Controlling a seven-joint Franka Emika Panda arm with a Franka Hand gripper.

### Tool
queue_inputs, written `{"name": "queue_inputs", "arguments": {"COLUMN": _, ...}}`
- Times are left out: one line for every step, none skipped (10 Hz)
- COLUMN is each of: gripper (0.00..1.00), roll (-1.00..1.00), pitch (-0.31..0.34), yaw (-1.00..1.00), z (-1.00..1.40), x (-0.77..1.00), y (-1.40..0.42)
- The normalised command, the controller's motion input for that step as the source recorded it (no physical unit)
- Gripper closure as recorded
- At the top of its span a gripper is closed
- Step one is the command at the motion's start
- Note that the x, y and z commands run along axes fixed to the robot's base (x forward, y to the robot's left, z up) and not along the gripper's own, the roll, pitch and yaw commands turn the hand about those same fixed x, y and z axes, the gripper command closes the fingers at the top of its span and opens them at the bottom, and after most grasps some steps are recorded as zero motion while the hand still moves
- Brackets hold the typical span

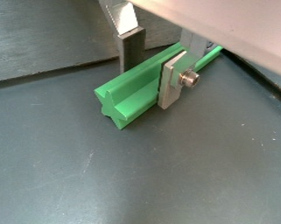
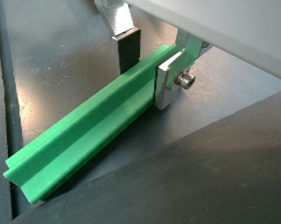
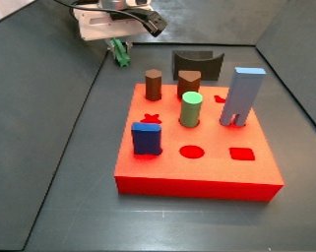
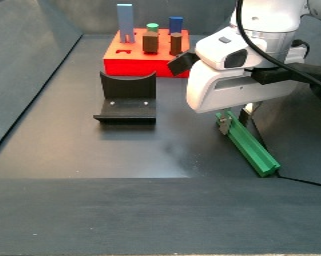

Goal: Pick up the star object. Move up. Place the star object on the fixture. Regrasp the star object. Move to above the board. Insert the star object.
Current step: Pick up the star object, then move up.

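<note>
Green plastic forms the star object [image 1: 136,87], a long bar with a ridged, star-shaped end, lying flat on the dark matte floor in both wrist views. The gripper [image 1: 152,63] straddles its far end. One flat silver finger [image 1: 175,80], fastened with a small bolt, presses against one side of the bar, and the dark pad of the opposite finger [image 1: 129,48] nears the other side, so the fingers are narrowed around the star object.

In a wrist view the bar [image 2: 90,136] shows its smooth lengthwise grooves, and the gripper [image 2: 151,61] is closing on it close to one end.

In a side view the red board [image 3: 197,143] carries a brown cylinder [image 3: 153,84], a green cylinder [image 3: 192,108], a tall light blue block [image 3: 244,96] and a dark blue block [image 3: 147,138]. The dark fixture [image 3: 196,65] stands just behind it. The gripper [image 3: 119,44] reaches down at the far left, green showing beneath.

In a side view the white arm points straight down, the gripper [image 4: 235,122] on the star object [image 4: 251,148] at the right, well apart from the fixture [image 4: 125,97] and the board [image 4: 143,48]. No writing is legible.
</note>
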Motion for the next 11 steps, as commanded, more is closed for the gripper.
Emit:
{"name": "queue_inputs", "arguments": {"gripper": 1.00, "roll": 0.00, "pitch": 0.000, "yaw": 0.00, "z": 0.00, "x": 0.00, "y": 0.00}}
{"name": "queue_inputs", "arguments": {"gripper": 1.00, "roll": 0.00, "pitch": 0.000, "yaw": 0.00, "z": 0.00, "x": 0.00, "y": 0.00}}
{"name": "queue_inputs", "arguments": {"gripper": 1.00, "roll": 0.00, "pitch": 0.000, "yaw": 0.00, "z": 0.00, "x": 0.00, "y": 0.00}}
{"name": "queue_inputs", "arguments": {"gripper": 1.00, "roll": 0.00, "pitch": 0.000, "yaw": 0.00, "z": 0.00, "x": 0.00, "y": 0.00}}
{"name": "queue_inputs", "arguments": {"gripper": 1.00, "roll": 0.00, "pitch": 0.000, "yaw": 0.00, "z": 0.00, "x": 0.00, "y": 0.00}}
{"name": "queue_inputs", "arguments": {"gripper": 1.00, "roll": 0.00, "pitch": 0.000, "yaw": 0.00, "z": 0.00, "x": 0.00, "y": 0.00}}
{"name": "queue_inputs", "arguments": {"gripper": 1.00, "roll": 0.00, "pitch": 0.000, "yaw": 0.00, "z": 0.00, "x": 0.00, "y": 0.00}}
{"name": "queue_inputs", "arguments": {"gripper": 1.00, "roll": 0.00, "pitch": 0.000, "yaw": 0.00, "z": 0.00, "x": 0.00, "y": 0.00}}
{"name": "queue_inputs", "arguments": {"gripper": 1.00, "roll": 0.00, "pitch": 0.000, "yaw": 0.00, "z": 0.00, "x": 0.00, "y": 0.00}}
{"name": "queue_inputs", "arguments": {"gripper": 1.00, "roll": 0.00, "pitch": 0.000, "yaw": 0.00, "z": 0.00, "x": 0.00, "y": 0.00}}
{"name": "queue_inputs", "arguments": {"gripper": 1.00, "roll": 0.00, "pitch": 0.000, "yaw": 0.00, "z": 0.83, "x": 0.00, "y": 0.00}}
